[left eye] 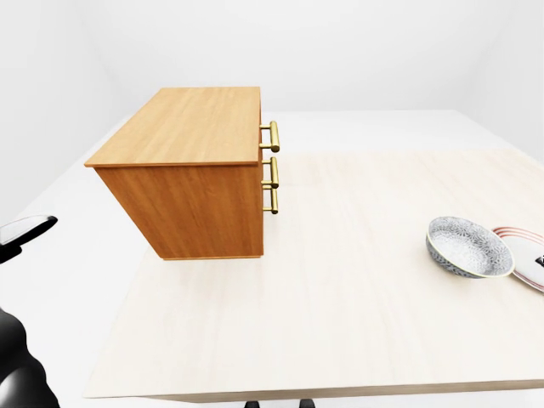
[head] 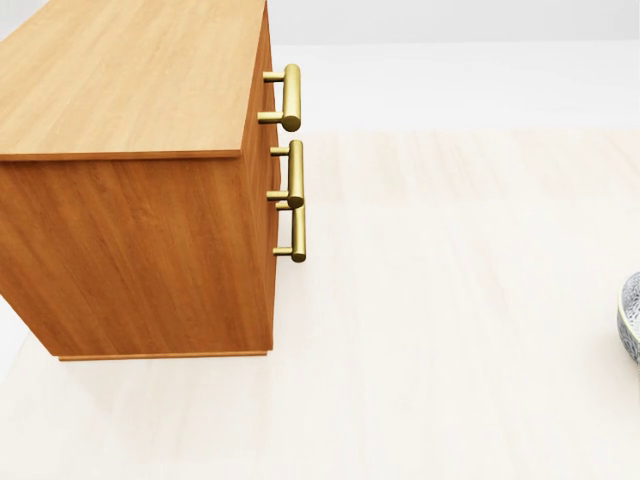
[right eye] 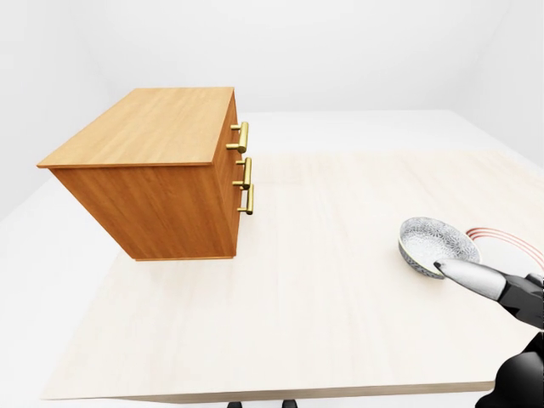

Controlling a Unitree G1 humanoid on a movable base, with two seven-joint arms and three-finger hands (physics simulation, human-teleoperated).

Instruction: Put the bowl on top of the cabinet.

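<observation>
A patterned blue-and-white bowl (right eye: 438, 243) sits upright on the pale wooden table (left eye: 323, 314), at the right of the eye views; only its rim (head: 632, 318) shows in the head view. The wooden cabinet (left eye: 191, 127) stands at the left, its flat top bare and its brass handles (left eye: 272, 166) facing right. My right hand (right eye: 478, 277) comes in from the lower right with a finger stretched out, its tip well short of the bowl, holding nothing. My left hand (left eye: 25, 231) shows only as one outstretched finger and a dark part of the hand at the left edge, well away from the cabinet.
A white plate with red rings (left eye: 525, 253) lies just right of the bowl, partly under its rim. The table's near edge (left eye: 297, 393) runs along the bottom of the eye views. White floor surrounds the table.
</observation>
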